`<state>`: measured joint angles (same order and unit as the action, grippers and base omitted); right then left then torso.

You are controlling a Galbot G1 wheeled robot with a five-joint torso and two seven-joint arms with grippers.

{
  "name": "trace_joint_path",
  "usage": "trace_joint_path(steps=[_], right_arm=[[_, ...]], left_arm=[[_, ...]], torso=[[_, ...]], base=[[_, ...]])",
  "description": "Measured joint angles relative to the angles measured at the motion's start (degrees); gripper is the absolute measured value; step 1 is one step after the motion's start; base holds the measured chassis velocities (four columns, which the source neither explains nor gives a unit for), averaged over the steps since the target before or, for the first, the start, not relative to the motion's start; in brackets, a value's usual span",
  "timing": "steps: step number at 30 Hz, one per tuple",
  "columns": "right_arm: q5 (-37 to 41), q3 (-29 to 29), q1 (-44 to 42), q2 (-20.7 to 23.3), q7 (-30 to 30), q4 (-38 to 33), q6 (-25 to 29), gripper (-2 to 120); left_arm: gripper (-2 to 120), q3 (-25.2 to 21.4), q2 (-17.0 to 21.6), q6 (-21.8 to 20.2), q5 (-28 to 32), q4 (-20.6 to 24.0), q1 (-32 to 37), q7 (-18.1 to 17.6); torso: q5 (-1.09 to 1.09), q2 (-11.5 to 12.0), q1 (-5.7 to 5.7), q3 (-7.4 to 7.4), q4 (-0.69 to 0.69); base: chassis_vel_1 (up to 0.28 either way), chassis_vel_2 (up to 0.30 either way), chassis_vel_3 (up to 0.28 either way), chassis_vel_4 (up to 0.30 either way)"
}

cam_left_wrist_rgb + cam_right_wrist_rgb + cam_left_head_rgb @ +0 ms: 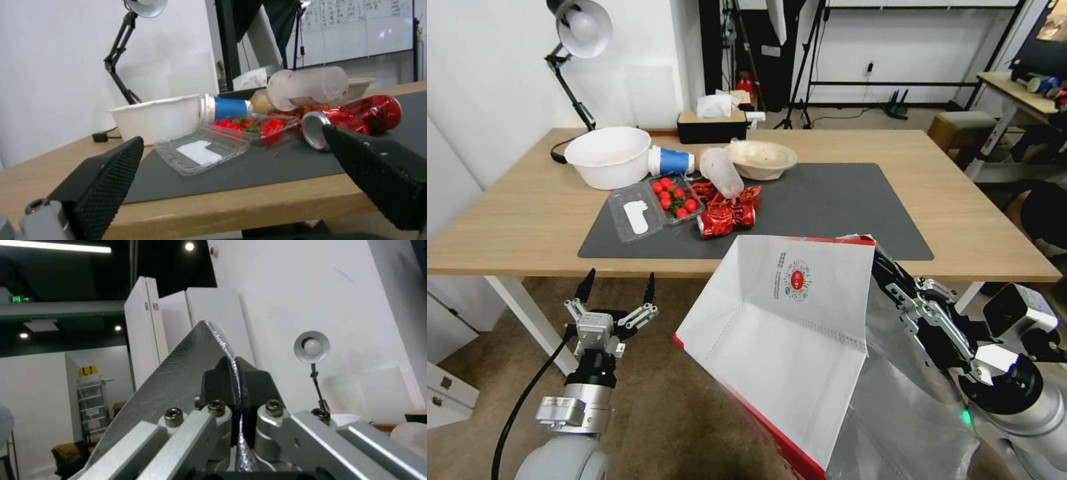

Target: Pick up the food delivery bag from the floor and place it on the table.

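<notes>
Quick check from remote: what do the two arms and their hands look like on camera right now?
Both arms are silver-grey metal with rounded joints. The left hand has slim black pointed fingers with textured pads, silver linkages and a black cable trailing alongside. The right hand has bolted silver linkages, dark fingertips and a small green light near its wrist.

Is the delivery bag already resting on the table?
No: in the head view the food delivery bag hangs pinched in the right gripper below the near edge of the table, above the floor.
</notes>
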<state>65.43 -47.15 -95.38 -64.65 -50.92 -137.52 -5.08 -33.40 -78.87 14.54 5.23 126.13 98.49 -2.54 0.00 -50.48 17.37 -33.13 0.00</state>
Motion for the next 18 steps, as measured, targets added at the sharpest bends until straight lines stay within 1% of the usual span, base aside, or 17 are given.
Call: trace_joint_path(steps=[7, 10, 18], right_arm=[[-0.07, 0.16, 0.04, -0.01, -0.01, -0.11, 0.01, 0], [-0.07, 0.15, 0.02, -0.02, -0.01, -0.11, 0.03, 0], [-0.15, -0.04, -0.02, 0.13, -0.09, 0.01, 0.12, 0]], left_arm=[[100, 0.07, 0.00, 0.14, -0.06, 0.21, 0.13, -0.14], [100, 0.08, 0.01, 0.21, -0.05, 0.20, 0.15, -0.19], [100, 0.44, 0.14, 1.50, 0.46, -0.55, -0.16, -0.69]], torso=[[0.00, -2.13, 0.89, -1.24, 0.00], [0.00, -2.70, 1.15, -1.54, 0.00], [0.00, -4.86, 2.07, -2.79, 0.00]], base=[[0.000, 0.000, 0.000, 0.000], [0.000, 0.000, 0.000, 0.000], [0.000, 0.000, 0.000, 0.000]])
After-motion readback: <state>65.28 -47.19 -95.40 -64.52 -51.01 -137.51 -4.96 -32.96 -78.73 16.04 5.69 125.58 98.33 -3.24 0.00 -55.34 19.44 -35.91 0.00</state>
